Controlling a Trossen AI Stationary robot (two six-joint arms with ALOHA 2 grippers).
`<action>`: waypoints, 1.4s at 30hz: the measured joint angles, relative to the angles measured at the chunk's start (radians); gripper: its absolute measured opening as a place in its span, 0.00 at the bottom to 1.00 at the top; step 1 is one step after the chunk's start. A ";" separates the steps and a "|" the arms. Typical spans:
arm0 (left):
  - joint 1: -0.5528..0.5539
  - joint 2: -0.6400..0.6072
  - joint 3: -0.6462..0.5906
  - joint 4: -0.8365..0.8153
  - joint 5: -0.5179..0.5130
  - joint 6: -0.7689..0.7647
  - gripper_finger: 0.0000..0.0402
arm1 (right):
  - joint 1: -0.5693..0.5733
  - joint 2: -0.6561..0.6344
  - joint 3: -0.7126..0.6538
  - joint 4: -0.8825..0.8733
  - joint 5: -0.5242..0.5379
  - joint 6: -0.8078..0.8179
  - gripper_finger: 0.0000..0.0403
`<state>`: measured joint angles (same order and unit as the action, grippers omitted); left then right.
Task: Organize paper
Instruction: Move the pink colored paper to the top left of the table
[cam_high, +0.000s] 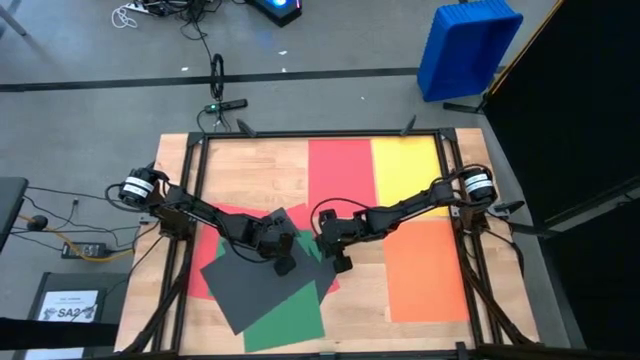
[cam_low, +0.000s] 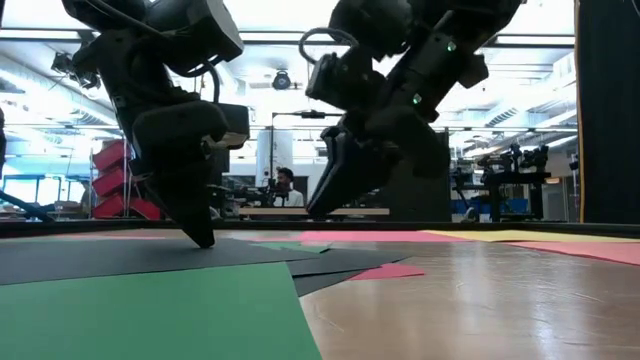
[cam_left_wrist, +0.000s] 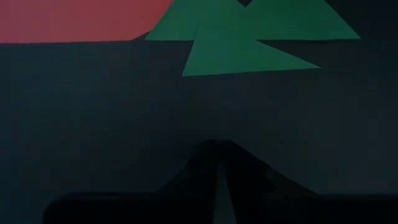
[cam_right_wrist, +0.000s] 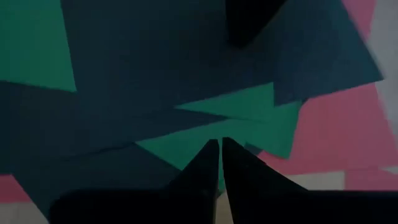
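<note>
Two grippers meet at your frame's lower centre: the left gripper (cam_high: 285, 266) presses closed fingertips onto dark grey paper (cam_high: 245, 285). The right gripper (cam_high: 343, 264), fingers pressed together, hovers beside it. Red, yellow and orange sheets (cam_high: 425, 270) lie right.

On the wooden table (cam_high: 275, 165), a red paper sheet (cam_high: 340, 170) and a yellow paper sheet (cam_high: 405, 168) lie side by side at the far edge. An orange paper sheet (cam_high: 427, 272) lies by the right edge. Overlapping dark grey sheets (cam_high: 250, 285), a green sheet (cam_high: 290, 322) and another red sheet (cam_high: 205, 245) pile toward the near-left corner.
</note>
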<state>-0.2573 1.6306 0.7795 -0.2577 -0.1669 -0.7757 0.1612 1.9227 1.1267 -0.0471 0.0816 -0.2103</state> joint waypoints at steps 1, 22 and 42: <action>0.000 0.000 0.000 0.001 0.000 -0.004 0.04 | 0.000 0.010 0.000 -0.001 -0.001 0.005 0.00; 0.000 0.001 0.000 -0.004 0.002 -0.012 0.04 | -0.011 0.034 0.001 -0.088 0.018 0.053 0.00; 0.000 -0.006 0.012 -0.017 0.027 0.016 0.04 | -0.004 -0.094 0.001 -0.146 0.055 0.083 0.00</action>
<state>-0.2573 1.6250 0.7917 -0.2752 -0.1397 -0.7593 0.1574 1.8282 1.1278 -0.1930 0.1371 -0.1275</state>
